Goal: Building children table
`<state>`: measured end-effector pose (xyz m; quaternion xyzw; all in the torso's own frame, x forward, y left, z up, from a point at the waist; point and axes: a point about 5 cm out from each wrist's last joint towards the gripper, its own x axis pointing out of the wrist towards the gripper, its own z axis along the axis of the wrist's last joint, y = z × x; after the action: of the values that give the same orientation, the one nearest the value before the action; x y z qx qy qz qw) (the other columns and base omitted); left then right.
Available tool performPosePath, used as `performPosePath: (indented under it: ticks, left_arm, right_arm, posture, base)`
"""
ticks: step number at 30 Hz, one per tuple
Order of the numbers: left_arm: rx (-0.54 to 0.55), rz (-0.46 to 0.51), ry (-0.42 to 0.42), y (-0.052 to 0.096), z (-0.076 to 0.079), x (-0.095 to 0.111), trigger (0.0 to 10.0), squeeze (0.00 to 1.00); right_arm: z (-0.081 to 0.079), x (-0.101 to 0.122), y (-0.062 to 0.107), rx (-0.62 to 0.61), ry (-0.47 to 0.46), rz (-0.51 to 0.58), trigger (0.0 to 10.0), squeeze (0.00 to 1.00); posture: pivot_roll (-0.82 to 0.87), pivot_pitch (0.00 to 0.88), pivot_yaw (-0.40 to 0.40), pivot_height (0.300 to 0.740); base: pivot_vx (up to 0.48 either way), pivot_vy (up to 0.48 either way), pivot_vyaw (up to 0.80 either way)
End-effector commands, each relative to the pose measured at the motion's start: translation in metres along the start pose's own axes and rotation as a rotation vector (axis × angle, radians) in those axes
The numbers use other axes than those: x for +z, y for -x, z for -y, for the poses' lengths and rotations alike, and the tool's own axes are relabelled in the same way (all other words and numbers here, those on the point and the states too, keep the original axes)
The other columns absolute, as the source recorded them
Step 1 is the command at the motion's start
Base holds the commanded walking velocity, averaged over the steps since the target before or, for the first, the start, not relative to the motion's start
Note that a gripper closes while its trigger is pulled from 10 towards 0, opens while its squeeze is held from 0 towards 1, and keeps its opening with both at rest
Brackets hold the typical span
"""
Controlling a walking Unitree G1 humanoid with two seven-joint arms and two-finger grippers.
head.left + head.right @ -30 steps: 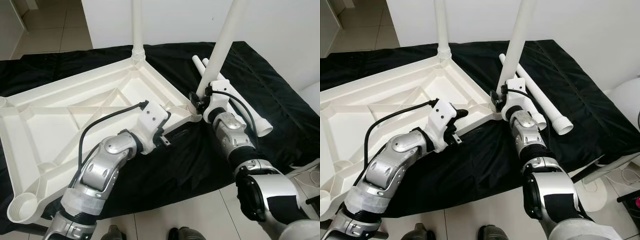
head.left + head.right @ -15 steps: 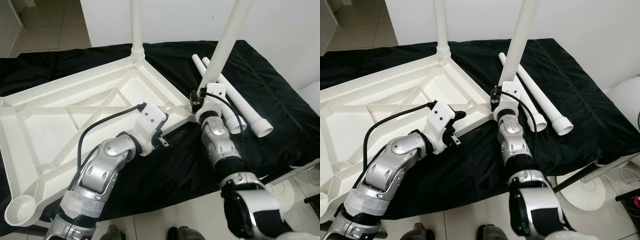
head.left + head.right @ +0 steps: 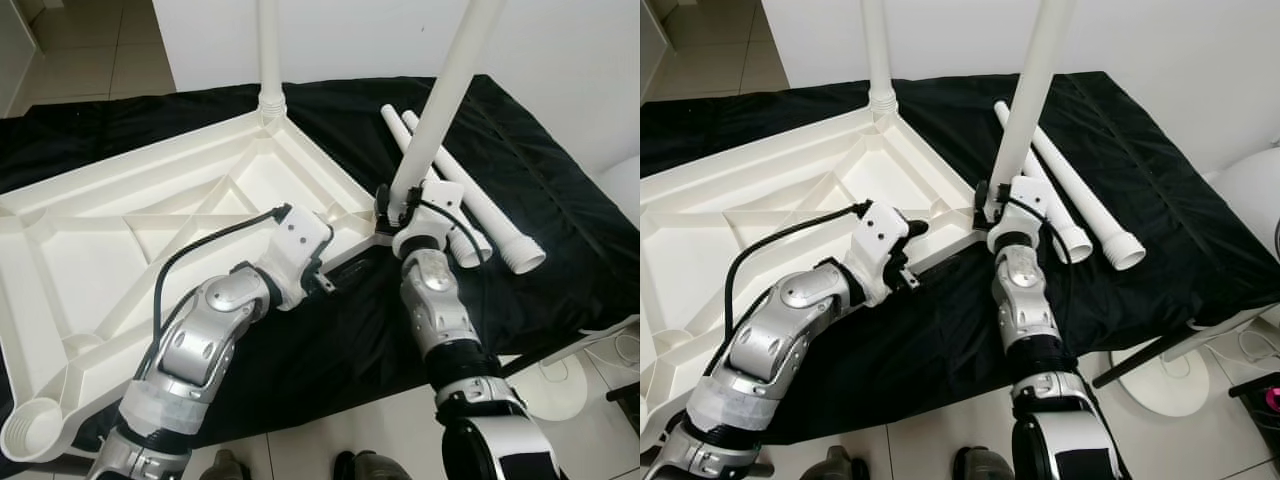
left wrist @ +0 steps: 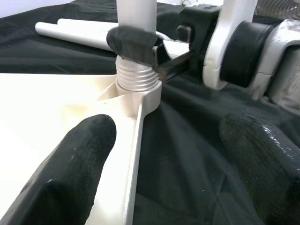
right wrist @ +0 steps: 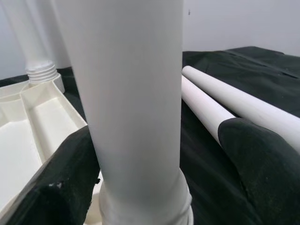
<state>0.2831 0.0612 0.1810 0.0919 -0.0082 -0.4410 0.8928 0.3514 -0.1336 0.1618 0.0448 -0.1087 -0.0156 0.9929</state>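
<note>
Two legs standing: I see one white leg [image 3: 268,50] upright in the far corner of the overturned white tabletop [image 3: 90,240], and a second leg [image 3: 440,100] upright in the near right corner socket.
Right end effector [image 3: 392,212]: at the base of this second leg; in its wrist view one finger [image 5: 51,187] touches the leg, the other stands apart, so wide and not clamped.
Left end effector [image 3: 318,268]: wide, near the tabletop edge, holding nothing.
Spare legs [image 3: 470,205]: two, lying on the black cloth [image 3: 560,230] beside the right arm.
</note>
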Motion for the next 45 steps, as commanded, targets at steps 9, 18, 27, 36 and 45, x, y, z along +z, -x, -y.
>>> performPosePath:
  ticks: [9,18,27,36,45]
  left_arm:
    - [0.128,-0.048,-0.002,-0.008,-0.012,-0.005,10.0,0.00]
    - [0.243,-0.155,0.031,-0.019,-0.026,-0.016,10.0,0.00]
    - [0.257,-0.207,0.033,-0.027,-0.029,-0.021,10.0,0.00]
    - [0.266,-0.279,0.008,-0.029,-0.030,-0.031,9.7,0.00]
    - [0.240,-0.319,0.000,-0.019,-0.036,-0.039,0.0,0.00]
  right_arm:
    - [0.002,-0.014,0.033,0.108,-0.054,-0.025,10.0,0.00]
    - [0.011,-0.018,0.072,0.197,-0.086,-0.016,10.0,0.00]
    - [0.032,-0.017,0.085,0.127,-0.056,-0.034,10.0,0.00]
    - [0.042,-0.012,0.088,0.086,-0.045,-0.017,10.0,0.00]
    - [0.060,-0.008,0.089,0.036,-0.013,-0.013,10.0,0.00]
  posture:
    - [-0.08,0.099,-0.006,0.740]
    - [-0.11,0.118,0.015,0.740]
    - [-0.13,0.118,0.033,0.740]
    - [-0.15,0.121,0.047,0.740]
    - [-0.15,0.120,0.062,0.740]
  base:
    - [0.000,0.000,0.00]
    - [0.000,0.000,0.00]
    - [0.000,0.000,0.00]
    - [0.000,0.000,0.00]
    - [0.000,0.000,0.00]
